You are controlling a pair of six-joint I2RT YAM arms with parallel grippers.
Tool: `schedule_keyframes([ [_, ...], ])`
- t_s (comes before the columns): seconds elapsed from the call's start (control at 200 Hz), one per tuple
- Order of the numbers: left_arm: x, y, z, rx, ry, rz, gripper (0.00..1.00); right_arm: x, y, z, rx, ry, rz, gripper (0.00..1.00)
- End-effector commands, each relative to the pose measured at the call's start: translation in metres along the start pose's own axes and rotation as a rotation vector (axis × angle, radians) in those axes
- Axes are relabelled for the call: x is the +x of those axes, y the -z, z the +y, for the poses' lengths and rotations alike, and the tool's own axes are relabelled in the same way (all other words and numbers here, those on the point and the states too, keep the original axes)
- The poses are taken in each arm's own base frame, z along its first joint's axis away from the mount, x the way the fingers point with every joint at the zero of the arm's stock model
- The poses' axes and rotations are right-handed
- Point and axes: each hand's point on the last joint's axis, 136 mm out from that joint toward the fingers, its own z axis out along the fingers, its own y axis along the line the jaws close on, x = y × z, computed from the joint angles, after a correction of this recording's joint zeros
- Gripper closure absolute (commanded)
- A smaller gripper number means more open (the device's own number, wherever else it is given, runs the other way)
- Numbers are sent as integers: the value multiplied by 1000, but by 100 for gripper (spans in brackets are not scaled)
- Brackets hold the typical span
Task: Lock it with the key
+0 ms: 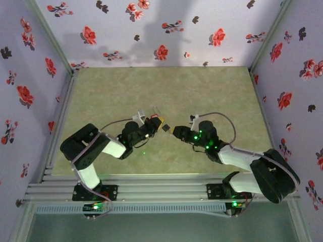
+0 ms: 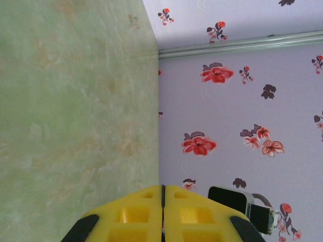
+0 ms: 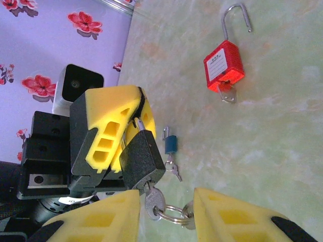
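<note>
My left gripper (image 3: pixel 136 118) is shut on the shackle of a black padlock (image 3: pixel 141 159) and holds it above the table. In the left wrist view the yellow fingertips (image 2: pixel 162 189) meet with only a thin dark line between them. A silver key (image 3: pixel 154 200) sits in the bottom of the black padlock, and a ring (image 3: pixel 174 214) with a second key hangs from it. My right gripper (image 3: pixel 167 191) is open, with the key and ring between its fingers. From above, the two grippers meet at the padlock (image 1: pixel 164 128) near the table's middle.
A red padlock (image 3: pixel 223 68) with its shackle open and a key in its base lies on the green table (image 3: pixel 282 151). A small blue padlock (image 3: pixel 170 143) with tiny keys lies closer to the grippers. Flowered walls (image 1: pixel 151 30) enclose the table on three sides.
</note>
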Motion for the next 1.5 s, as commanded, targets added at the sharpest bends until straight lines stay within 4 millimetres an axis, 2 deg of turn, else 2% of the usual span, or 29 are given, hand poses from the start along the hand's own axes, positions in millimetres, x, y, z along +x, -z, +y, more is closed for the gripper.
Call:
schedule_keyframes([
  [0.0,2,-2,-39,115,-38,9,100,-10,-4,19,-57,62,-31,67],
  [0.46,2,1,-49,138,-44,9,100,-2,-6,24,-97,68,-12,71],
  [1.495,-1,1,-48,136,-38,-10,100,2,-2,28,-142,38,-22,87],
])
